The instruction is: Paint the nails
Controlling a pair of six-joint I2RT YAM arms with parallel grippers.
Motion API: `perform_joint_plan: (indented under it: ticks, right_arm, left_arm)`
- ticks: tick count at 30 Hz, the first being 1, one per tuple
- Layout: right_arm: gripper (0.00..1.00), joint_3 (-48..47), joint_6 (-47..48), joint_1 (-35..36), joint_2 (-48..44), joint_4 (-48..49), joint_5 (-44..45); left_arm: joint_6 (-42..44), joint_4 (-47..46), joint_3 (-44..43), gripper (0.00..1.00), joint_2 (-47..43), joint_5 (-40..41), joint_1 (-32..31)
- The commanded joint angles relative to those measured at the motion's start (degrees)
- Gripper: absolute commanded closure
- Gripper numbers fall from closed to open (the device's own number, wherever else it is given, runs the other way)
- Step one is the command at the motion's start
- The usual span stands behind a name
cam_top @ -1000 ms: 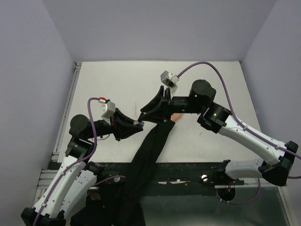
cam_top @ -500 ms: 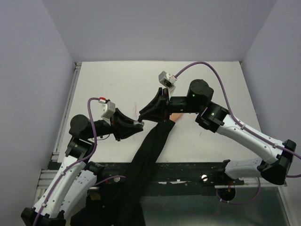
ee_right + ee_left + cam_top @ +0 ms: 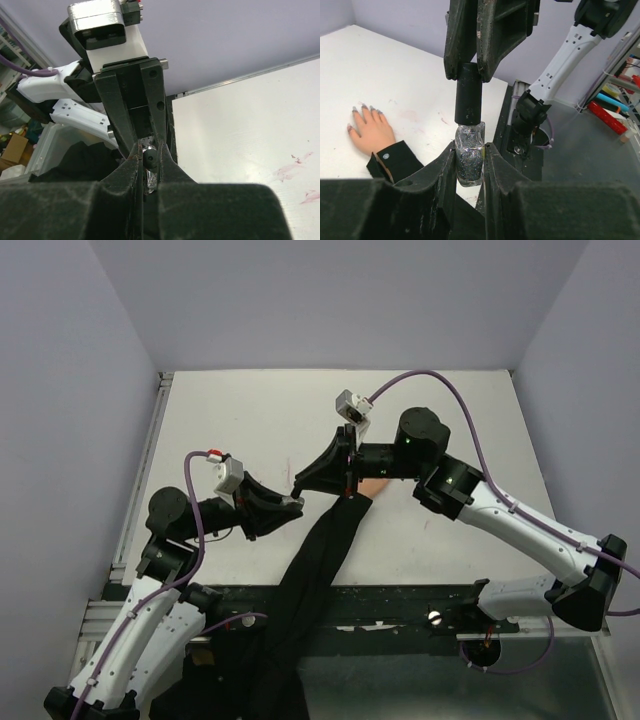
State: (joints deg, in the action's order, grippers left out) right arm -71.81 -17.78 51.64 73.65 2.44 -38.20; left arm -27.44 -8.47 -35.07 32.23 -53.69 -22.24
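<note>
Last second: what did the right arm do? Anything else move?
The right gripper shifted slightly to the left, toward the left gripper, and closed its jaws on the black cap of the glitter polish bottle. Unchanged: the left gripper stays clamped on the bottle, and the fake hand and its black sleeve lie where they were.

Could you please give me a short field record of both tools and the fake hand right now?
left tool: shut on the glittery bottle, upright
right tool: shut on its black cap from the side
cap: on the bottle
fake hand: palm down on the table, black sleeve, clear of both tools
nails: greyish-purple, unreached
</note>
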Motion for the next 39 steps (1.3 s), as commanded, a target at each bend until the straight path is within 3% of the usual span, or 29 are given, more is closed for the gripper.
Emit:
perform_joint_plan:
  ticks: [1,20,32,39]
  right_arm:
    - [0.99,-0.8,-1.1,0.1,2.0,-6.2,3.8]
    - [0.99,-7.3,-18.9,0.4,16.4,-12.8,19.6]
    - [0.99,-17.9,-29.1,2.7,28.4,-21.7,27.7]
    - [0.99,-20.9,-34.6,3.7,32.8,-20.9,29.1]
  left_arm:
    - [4.1,2.0,-0.2,1.00,-1.8,8.9,0.1]
    - [15.0,14.8,-2.6,1.00,-0.2,37.8,0.2]
    - [19.2,18.7,-4.2,1.00,4.3,47.6,0.1]
    - [21.2,20.7,-4.9,1.00,6.5,52.5,-0.1]
